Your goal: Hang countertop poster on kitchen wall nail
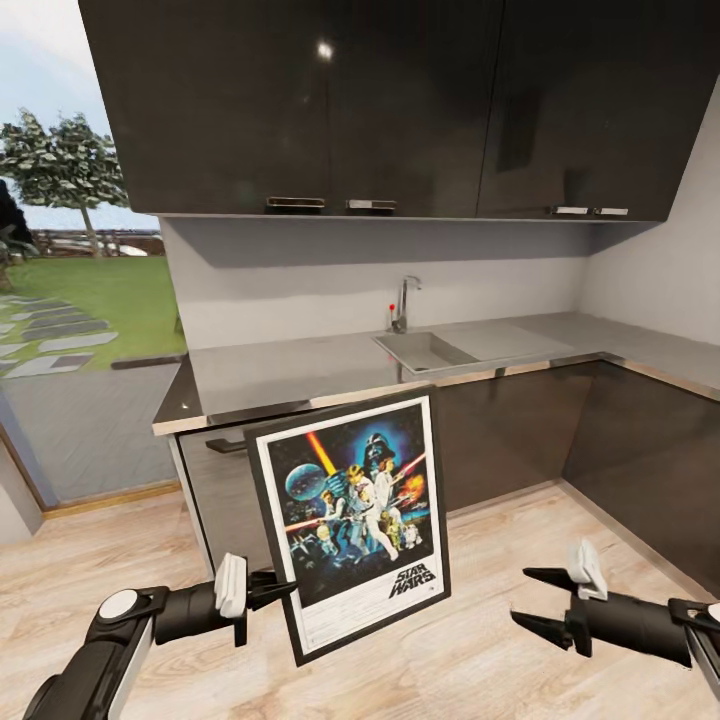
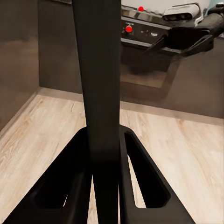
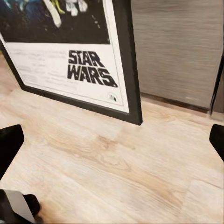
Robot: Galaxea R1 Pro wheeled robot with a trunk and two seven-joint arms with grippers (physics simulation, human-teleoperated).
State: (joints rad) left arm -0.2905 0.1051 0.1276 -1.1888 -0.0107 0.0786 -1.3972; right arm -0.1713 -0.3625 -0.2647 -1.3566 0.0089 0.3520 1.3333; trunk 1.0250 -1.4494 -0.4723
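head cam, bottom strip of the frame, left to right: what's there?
Left claw shut on the frame edge → poster → right claw, open with nothing in it.

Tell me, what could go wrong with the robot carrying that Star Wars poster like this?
The left gripper pinches the poster only at its left frame edge, so the tilted frame could twist or slip out. The right gripper is open and apart from it, giving no support. The poster also hangs close to the kitchen countertop front, so it might bump the metallic edge.
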